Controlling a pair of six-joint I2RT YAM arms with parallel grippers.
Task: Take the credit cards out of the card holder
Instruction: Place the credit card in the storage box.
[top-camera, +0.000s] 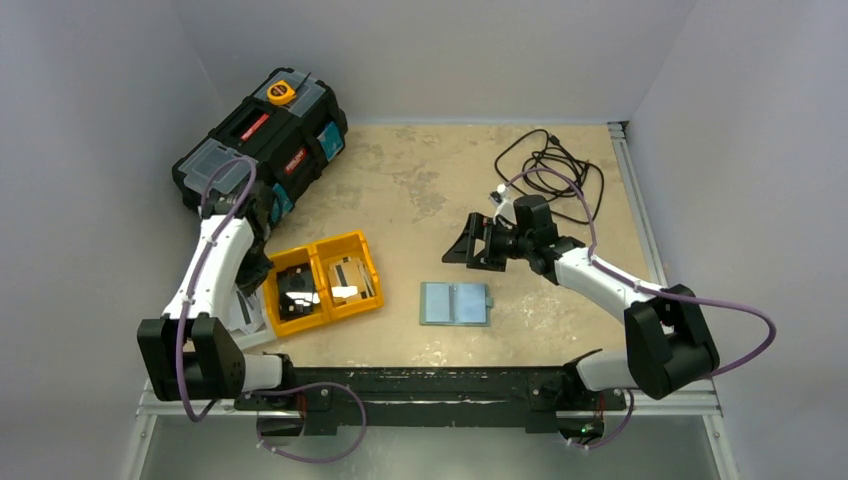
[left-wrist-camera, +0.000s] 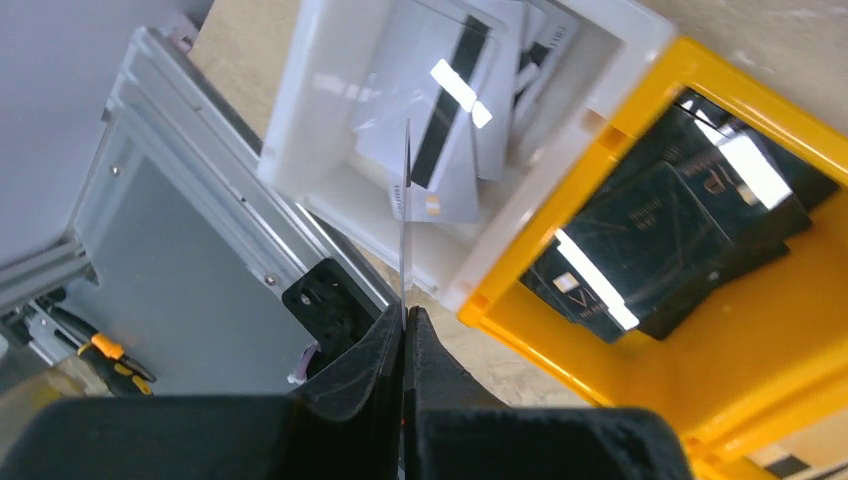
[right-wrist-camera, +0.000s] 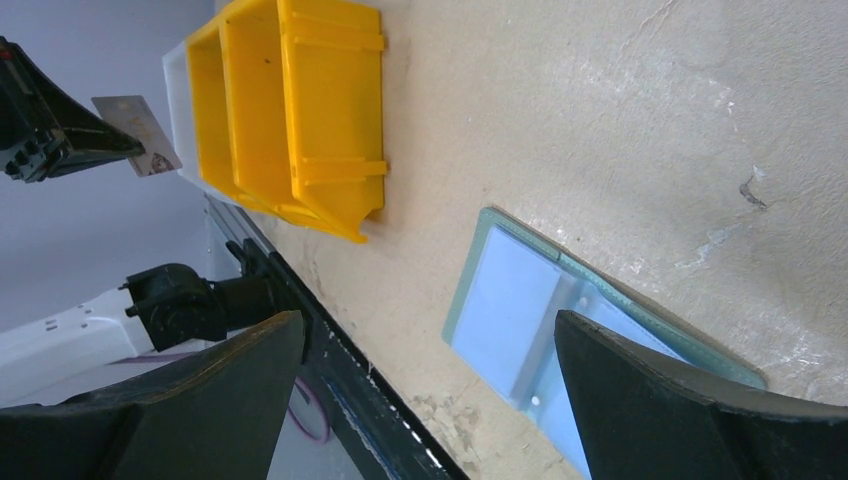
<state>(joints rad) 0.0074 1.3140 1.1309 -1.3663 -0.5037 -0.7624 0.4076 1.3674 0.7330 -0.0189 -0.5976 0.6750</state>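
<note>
The left claw (left-wrist-camera: 404, 314) pinches one credit card (left-wrist-camera: 406, 200) edge-on above a white tray (left-wrist-camera: 300, 110). The right claw (right-wrist-camera: 428, 325) is spread wide near the card holder (top-camera: 455, 303), which lies unfolded on the worktop (top-camera: 420, 180). Print on the dark cards (left-wrist-camera: 660, 230) in the orange tray (left-wrist-camera: 760, 340) is unreadable.

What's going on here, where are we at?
The left fingers are shut on a credit card, held edge-on above the white bin of pale cards. Dark cards sit in the orange tray. The card holder lies open and flat on the table, looking empty; the right fingers hover open beyond it, holding nothing.
</note>
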